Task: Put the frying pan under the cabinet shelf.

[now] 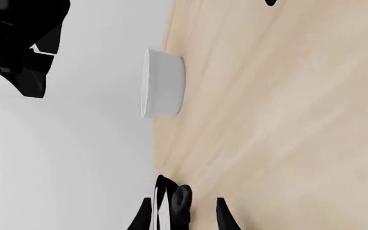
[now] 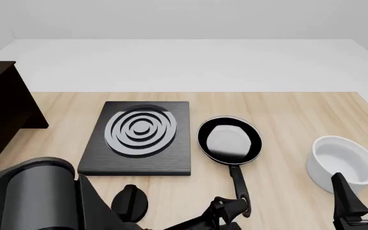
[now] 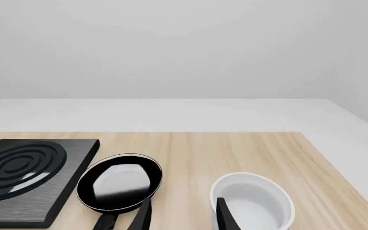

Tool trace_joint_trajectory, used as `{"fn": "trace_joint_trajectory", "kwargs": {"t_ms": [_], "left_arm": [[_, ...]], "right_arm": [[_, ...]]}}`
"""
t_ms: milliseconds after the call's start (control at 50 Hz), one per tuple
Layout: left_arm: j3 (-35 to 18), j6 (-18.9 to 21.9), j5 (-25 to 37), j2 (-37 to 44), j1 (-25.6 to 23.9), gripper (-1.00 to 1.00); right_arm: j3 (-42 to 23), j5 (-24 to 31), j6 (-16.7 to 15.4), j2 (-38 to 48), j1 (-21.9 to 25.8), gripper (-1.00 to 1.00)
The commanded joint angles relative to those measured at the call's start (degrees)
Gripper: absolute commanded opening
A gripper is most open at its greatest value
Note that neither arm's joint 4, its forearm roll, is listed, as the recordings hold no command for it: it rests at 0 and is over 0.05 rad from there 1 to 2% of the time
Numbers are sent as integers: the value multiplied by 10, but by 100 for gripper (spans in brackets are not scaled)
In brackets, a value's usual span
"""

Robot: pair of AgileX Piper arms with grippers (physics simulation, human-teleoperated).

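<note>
Left gripper (image 2: 232,211) nearest camera, fingers pinching end of frying pan's handle. Frying pan (image 2: 230,140) flat on wooden table (image 2: 286,115), just right of stove plate (image 2: 142,137), well apart from cabinet shelf (image 2: 2,108) at far left. White bowl (image 2: 341,162) right of pan. Right gripper (image 2: 363,196) spread apart, near bowl. Black knob (image 2: 130,201) before stove plate.

Pale wood table (image 2: 286,110), plain white walls, white floor.
</note>
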Motion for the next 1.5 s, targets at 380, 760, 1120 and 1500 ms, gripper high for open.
{"fn": "trace_joint_trajectory", "kwargs": {"t_ms": [380,760,1120,1500], "left_arm": [[-21,50,71,3,6,100],[-49,63,99,27,23,100],[-72,65,121,44,33,100],[-91,72,131,53,34,100]], "right_arm": [[0,0,0,0,0,100],[0,0,0,0,0,100],[0,0,0,0,0,100],[0,0,0,0,0,100]]}}
